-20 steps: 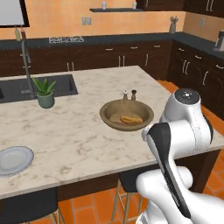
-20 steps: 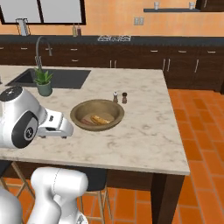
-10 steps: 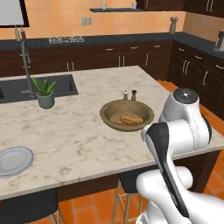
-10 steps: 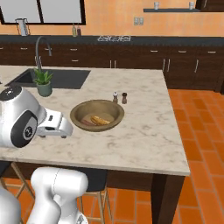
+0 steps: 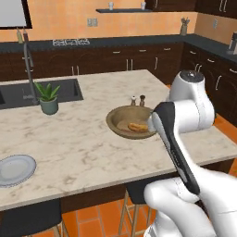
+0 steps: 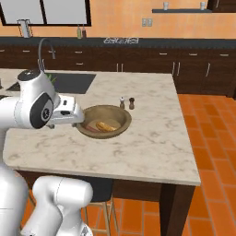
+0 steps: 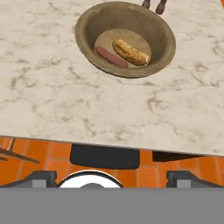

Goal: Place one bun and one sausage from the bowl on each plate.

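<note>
Right, the arm is held up at the near edge of the island, and its gripper (image 7: 111, 177) hangs back over the counter's lip with the jaws spread wide and nothing between them; only the two dark tips peek up at the bottom of the hand view. Ahead of it sits the bowl (image 7: 159, 33), wide, shallow, olive-brown, resting on the marble countertop (image 7: 52, 100) near the salt and pepper shakers (image 6: 126, 102). Inside lie one bun (image 7: 131, 52) and one sausage (image 7: 111, 57), side by side and close together on the bowl's flat floor; I can't tell if they touch. From the left base view a plate (image 5: 16, 169) shows far off at the left corner of the island, well apart from the bowl, and bare.

Now, handling. The bun looks soft and light, so I'd guess it dents if squeezed hard; a gentle pinch across its short width at the middle should carry it level. The sausage is slimmer, smooth-skinned, probably slippery and inclined to roll, so again the middle, jaws square across it. The trouble I foresee is their closeness: a finger dropped between them may nudge the neighbour. The bowl's sloped wall leaves room on the bun's outer side, so coming straight down from above seems the safer line
</note>
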You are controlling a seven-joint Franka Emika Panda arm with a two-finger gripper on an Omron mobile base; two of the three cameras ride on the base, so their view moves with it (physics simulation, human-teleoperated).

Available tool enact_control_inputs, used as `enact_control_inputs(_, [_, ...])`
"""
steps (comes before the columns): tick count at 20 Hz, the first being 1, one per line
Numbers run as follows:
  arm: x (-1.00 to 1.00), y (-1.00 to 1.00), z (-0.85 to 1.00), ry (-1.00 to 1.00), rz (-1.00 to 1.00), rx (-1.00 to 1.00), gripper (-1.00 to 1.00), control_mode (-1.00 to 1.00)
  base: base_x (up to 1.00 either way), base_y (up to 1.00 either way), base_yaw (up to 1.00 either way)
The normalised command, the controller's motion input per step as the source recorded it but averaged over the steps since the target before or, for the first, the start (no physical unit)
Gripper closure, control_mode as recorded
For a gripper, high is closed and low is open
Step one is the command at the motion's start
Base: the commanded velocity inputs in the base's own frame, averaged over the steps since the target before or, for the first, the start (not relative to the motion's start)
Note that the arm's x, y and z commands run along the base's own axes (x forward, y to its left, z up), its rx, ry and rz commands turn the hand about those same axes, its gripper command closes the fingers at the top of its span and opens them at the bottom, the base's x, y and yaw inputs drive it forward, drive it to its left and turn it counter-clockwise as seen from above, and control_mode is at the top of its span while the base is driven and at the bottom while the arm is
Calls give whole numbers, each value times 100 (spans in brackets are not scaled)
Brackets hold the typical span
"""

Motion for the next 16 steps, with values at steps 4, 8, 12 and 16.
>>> enact_control_inputs(4, [100, -1, 0, 33, 7, 7, -100, -100, 0, 0, 0])
enact_control_inputs(8, [100, -16, -71, 17, 3, 1, -100, -100, 0, 0, 0])
enact_control_inputs(12, [100, -11, -96, 9, 5, -2, -100, -100, 0, 0, 0])
enact_control_inputs(16, [100, -13, -74, 8, 5, 0, -100, -100, 0, 0, 0])
